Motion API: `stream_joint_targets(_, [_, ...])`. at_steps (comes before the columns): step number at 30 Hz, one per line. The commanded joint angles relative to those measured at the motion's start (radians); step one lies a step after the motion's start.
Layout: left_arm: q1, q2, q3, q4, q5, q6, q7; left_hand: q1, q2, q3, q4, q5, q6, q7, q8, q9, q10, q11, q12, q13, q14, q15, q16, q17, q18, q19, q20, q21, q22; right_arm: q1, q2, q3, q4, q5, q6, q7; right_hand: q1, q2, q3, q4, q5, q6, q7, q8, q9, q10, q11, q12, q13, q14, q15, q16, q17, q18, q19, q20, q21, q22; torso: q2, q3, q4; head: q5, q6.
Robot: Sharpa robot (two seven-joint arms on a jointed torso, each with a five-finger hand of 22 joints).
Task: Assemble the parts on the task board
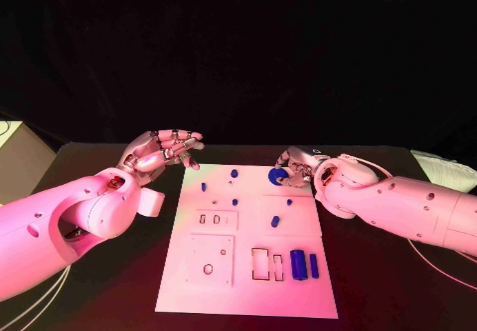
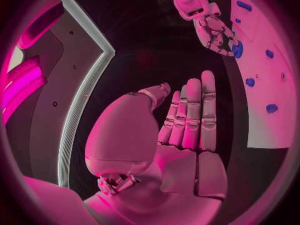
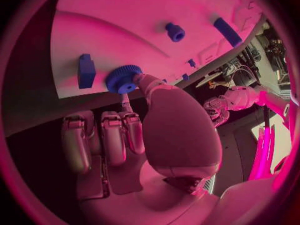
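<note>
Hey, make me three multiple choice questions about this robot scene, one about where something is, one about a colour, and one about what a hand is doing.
1. Where does the blue gear sit on the task board?
A. at the far edge, by the right hand
B. at the near edge, by the robot
C. off the board, on the table

2. What colour are the two long cylinders near the board's near right corner?
A. white
B. blue
C. yellow

3. What is the left hand doing?
A. pressing a part into the board
B. holding a cylinder
C. raised beside the board, holding nothing

Answers:
1. A, the head view shows the gear at the far edge with the right hand pinching it.
2. B, both cylinders are dark blue against the white plate.
3. C, the left wrist view shows its palm bare and fingers extended.
</note>
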Motion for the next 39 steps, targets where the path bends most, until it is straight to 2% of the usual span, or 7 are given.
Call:
stream_joint_targets(1, [0.0, 0.001, 0.001, 0.002, -0.004, 0.018, 0.002, -0.005, -0.008, 0.003, 0.0, 0.002, -0.006, 0.009, 0.006, 0.001, -0.007, -0.002, 0.003, 0.001, -0.003, 0.003, -0.003, -0.001, 0.011, -0.009, -0.001, 0.004, 0.002, -0.005, -0.001, -0.003, 0.001, -0.017, -0.007, 0.014, -0.01, -0.008, 0.025, -0.006, 0.005, 0.014, -0.005, 0.013, 0.004, 0.097, 0.002, 0.006, 0.254, 0.103, 0.004, 0.004, 0.263, -0.006, 0.105, 0.004, 0.004, 0.263, -0.001, 0.0, 0.0, 0.0, 0.001])
stream_joint_targets(8, [0.0, 0.001, 0.001, 0.001, -0.004, 0.019, 0.001, -0.005, -0.008, 0.003, 0.0, 0.002, -0.006, 0.009, 0.006, 0.001, -0.007, -0.002, 0.003, 0.001, -0.003, 0.003, -0.003, -0.001, 0.011, -0.009, -0.001, 0.004, 0.002, -0.005, 0.001, -0.003, 0.021, -0.06, -0.068, 0.031, -0.039, -0.008, 0.064, -0.015, -0.015, 0.039, -0.015, 0.027, 0.009, 0.098, -0.007, 0.007, 0.255, 0.103, -0.003, 0.004, 0.263, -0.006, 0.105, -0.001, 0.004, 0.263, -0.001, -0.0009, 0.0007, 0.0, 0.004])
stream_joint_targets(13, [0.0, 0.002, 0.001, 0.0, -0.004, 0.019, 0.001, -0.005, -0.008, 0.003, 0.0, 0.002, -0.006, 0.009, 0.006, 0.001, -0.007, -0.002, 0.003, 0.001, -0.003, 0.003, -0.003, -0.001, 0.011, -0.009, -0.001, 0.004, 0.002, -0.005, -0.001, -0.003, 0.064, -0.129, -0.121, 0.029, -0.049, -0.014, 0.069, -0.02, -0.021, 0.045, -0.018, 0.031, 0.011, 0.099, -0.009, 0.007, 0.256, 0.103, -0.006, 0.004, 0.263, -0.006, 0.105, -0.003, 0.004, 0.263, -0.003, -0.0014, 0.0002, 0.002, 0.006])
stream_joint_targets(22, [0.0, 0.006, 0.001, -0.002, -0.004, 0.022, -0.002, -0.007, -0.009, 0.004, 0.001, 0.002, -0.006, 0.01, 0.006, 0.002, -0.008, -0.002, 0.005, 0.002, -0.003, 0.003, -0.003, -0.001, 0.011, -0.01, -0.001, 0.005, 0.003, -0.004, 0.038, -0.003, 0.131, -0.224, -0.152, 0.008, -0.063, -0.026, 0.075, -0.029, -0.04, 0.047, -0.021, 0.034, 0.013, 0.099, -0.012, 0.007, 0.255, 0.103, -0.009, 0.004, 0.263, -0.006, 0.105, -0.007, 0.004, 0.263, 0.001, -0.0015, 0.0016, 0.005, 0.013])
stream_joint_targets(25, [0.0, 0.008, 0.001, -0.002, -0.004, 0.024, -0.002, -0.007, -0.009, 0.004, 0.001, 0.002, -0.006, 0.01, 0.006, 0.002, -0.008, -0.002, 0.005, 0.002, -0.003, 0.003, -0.003, -0.001, 0.011, -0.01, -0.001, 0.005, 0.003, -0.004, 0.064, -0.005, 0.131, -0.237, -0.152, 0.003, -0.064, -0.027, 0.075, -0.03, -0.043, 0.048, -0.021, 0.034, 0.013, 0.098, -0.012, 0.006, 0.255, 0.103, -0.009, 0.004, 0.263, -0.006, 0.105, -0.007, 0.004, 0.263, 0.001, -0.0029, 0.0029, 0.005, 0.013])
stream_joint_targets(28, [0.0, 0.01, 0.001, -0.002, -0.004, 0.024, -0.003, -0.008, -0.009, 0.004, 0.001, 0.002, -0.006, 0.01, 0.006, 0.002, -0.008, -0.002, 0.005, 0.002, -0.003, 0.003, -0.003, -0.002, 0.011, -0.011, -0.001, 0.006, 0.004, -0.005, 0.093, -0.008, 0.122, -0.248, -0.152, -0.004, -0.066, -0.028, 0.076, -0.031, -0.046, 0.047, -0.021, 0.034, 0.013, 0.098, -0.012, 0.006, 0.254, 0.103, -0.009, 0.004, 0.263, -0.006, 0.105, -0.007, 0.004, 0.263, 0.002, -0.0011, 0.0022, 0.009, 0.014])
stream_joint_targets(39, [0.001, 0.015, 0.001, 0.001, -0.008, 0.028, -0.004, -0.008, -0.009, 0.004, 0.001, 0.002, -0.006, 0.01, 0.006, 0.002, -0.008, -0.002, 0.005, 0.002, -0.003, 0.003, -0.003, -0.002, 0.011, -0.011, -0.001, 0.006, 0.004, -0.019, 0.174, -0.014, 0.06, -0.277, -0.149, -0.025, -0.068, -0.03, 0.077, -0.033, -0.051, 0.046, -0.021, 0.033, 0.012, 0.095, -0.012, 0.003, 0.252, 0.103, -0.009, 0.004, 0.263, -0.006, 0.105, -0.007, 0.004, 0.263, 0.003, -0.0015, 0.0019, 0.014, 0.007])
